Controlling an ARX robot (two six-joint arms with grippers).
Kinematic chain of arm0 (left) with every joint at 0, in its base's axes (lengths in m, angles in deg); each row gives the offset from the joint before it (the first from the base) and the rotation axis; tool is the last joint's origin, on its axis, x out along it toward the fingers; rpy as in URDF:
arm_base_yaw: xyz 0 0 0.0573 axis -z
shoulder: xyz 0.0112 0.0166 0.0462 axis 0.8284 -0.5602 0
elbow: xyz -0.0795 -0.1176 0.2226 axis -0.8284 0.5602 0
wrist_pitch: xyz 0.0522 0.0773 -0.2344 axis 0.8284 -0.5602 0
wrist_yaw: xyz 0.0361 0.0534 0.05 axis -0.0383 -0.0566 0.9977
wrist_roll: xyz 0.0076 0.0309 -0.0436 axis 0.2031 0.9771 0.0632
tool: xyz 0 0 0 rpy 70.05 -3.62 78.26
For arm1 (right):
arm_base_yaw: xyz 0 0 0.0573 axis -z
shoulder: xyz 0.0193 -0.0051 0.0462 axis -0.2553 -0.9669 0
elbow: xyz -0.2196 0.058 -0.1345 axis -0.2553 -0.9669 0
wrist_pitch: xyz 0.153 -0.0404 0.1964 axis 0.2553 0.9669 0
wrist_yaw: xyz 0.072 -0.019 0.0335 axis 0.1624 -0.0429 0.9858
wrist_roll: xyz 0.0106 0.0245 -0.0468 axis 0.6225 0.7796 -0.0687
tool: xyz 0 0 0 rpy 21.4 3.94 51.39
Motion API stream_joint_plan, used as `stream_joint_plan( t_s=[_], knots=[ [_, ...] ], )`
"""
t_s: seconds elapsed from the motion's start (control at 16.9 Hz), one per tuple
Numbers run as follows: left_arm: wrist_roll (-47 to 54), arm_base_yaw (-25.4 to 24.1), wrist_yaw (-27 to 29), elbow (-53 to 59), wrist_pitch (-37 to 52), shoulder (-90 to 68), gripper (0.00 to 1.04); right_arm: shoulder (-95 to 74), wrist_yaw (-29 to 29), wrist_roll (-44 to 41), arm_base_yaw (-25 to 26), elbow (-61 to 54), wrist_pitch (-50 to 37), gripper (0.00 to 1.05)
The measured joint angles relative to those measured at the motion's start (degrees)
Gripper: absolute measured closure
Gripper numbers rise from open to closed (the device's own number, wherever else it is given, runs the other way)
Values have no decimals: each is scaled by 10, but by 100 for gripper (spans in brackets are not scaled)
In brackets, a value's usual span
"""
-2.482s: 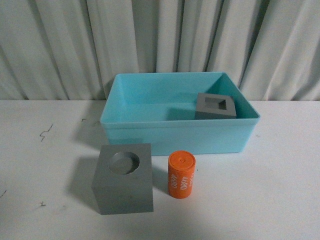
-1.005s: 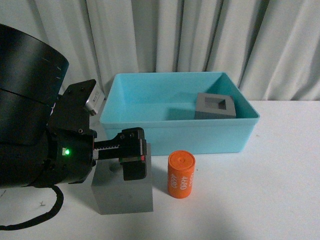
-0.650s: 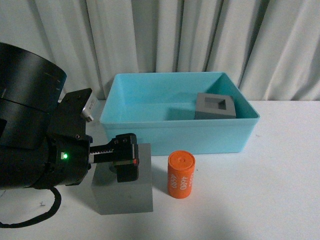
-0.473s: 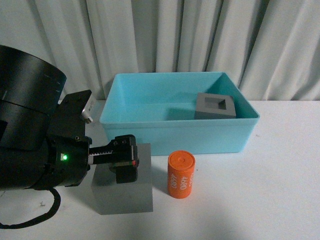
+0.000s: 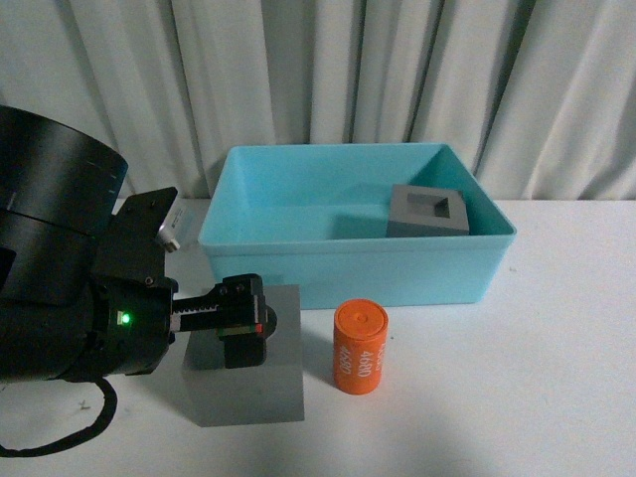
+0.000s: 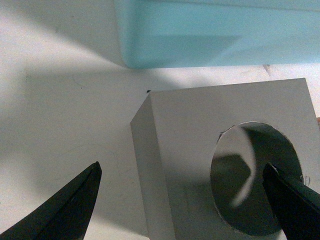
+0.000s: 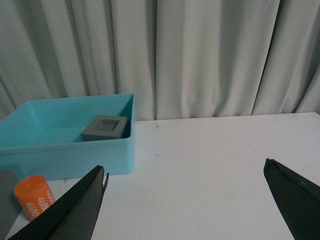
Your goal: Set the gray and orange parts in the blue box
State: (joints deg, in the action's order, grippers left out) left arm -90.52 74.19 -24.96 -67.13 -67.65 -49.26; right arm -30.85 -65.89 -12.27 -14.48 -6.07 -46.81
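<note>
A gray cube with a round recess (image 5: 248, 388) stands on the white table in front of the blue box (image 5: 358, 260). My left gripper (image 5: 243, 326) hovers open low at this cube. In the left wrist view the cube (image 6: 190, 145) lies between the spread fingers (image 6: 75, 205), nothing touching. The orange cylinder (image 5: 359, 348) stands upright to the cube's right. A second gray cube with a rectangular recess (image 5: 428, 211) sits inside the box at its right. My right gripper (image 7: 187, 200) is open over bare table, away from the box (image 7: 65, 150).
A pleated white curtain (image 5: 397, 70) closes off the back behind the box. The bulky black left arm (image 5: 60, 288) fills the left of the front view. White table (image 7: 215, 165) stretches to the right of the box.
The left arm came into view over the round-recess cube, then moved down and slightly leftward with its gripper still at the cube. The cubes, cylinder and box have not moved.
</note>
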Motion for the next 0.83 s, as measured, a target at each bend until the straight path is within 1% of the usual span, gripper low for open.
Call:
stream_joint_plan(
  t_s=[0.12,0.18,0.24,0.3,0.35,0.53,0.65,0.83],
  knots=[
    [0,-1,-5,0,2,-2,7,0,0,0,0,0,0,6],
    [0,-1,-6,0,4,-2,11,0,0,0,0,0,0,6],
    [0,-1,-10,1,10,-2,20,0,0,0,0,0,0,6],
    [-2,-1,-12,6,15,-2,40,0,0,0,0,0,0,6],
    [-2,-1,-14,7,17,-1,51,0,0,0,0,0,0,6],
    [-1,4,-9,15,10,15,79,0,0,0,0,0,0,6],
    [-10,0,-11,17,-10,37,83,0,0,0,0,0,0,6],
    [-40,-24,-4,18,-54,113,84,0,0,0,0,0,0,6]
  ],
)
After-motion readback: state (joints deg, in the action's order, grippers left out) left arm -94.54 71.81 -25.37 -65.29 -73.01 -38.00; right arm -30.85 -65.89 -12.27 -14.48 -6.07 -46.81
